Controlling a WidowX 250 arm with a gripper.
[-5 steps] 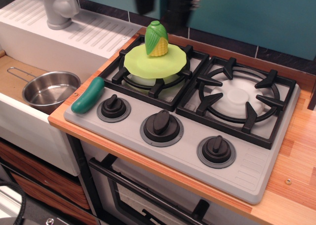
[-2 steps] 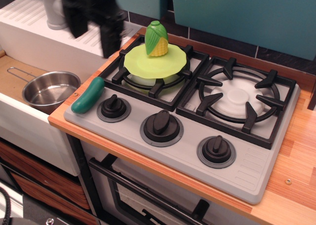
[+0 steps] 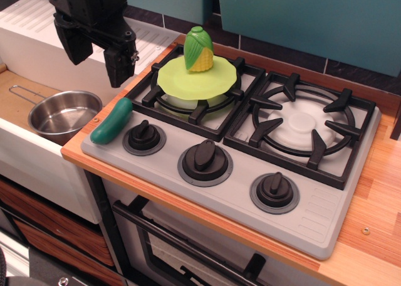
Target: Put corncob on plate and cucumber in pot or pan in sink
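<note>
The corncob [image 3: 198,49] stands upright on the lime-green plate [image 3: 188,81], which rests on the left burner. The dark green cucumber [image 3: 112,120] lies at the front left corner of the stove top, beside the sink. The steel pot [image 3: 64,115] sits in the beige sink basin [image 3: 15,98], empty. My black gripper [image 3: 96,55] hangs open and empty above the drainboard, just up and left of the cucumber, with its two fingers [image 3: 118,63] pointing down.
The grey tap is mostly hidden behind my gripper; the ribbed drainboard [image 3: 37,19] runs along the back left. Three black knobs [image 3: 205,158] line the stove front. The right burner [image 3: 304,124] is bare. A teal wall stands behind.
My gripper has moved from the back wall above the corncob leftward and down, and now hangs over the drainboard near the cucumber. The objects have not moved.
</note>
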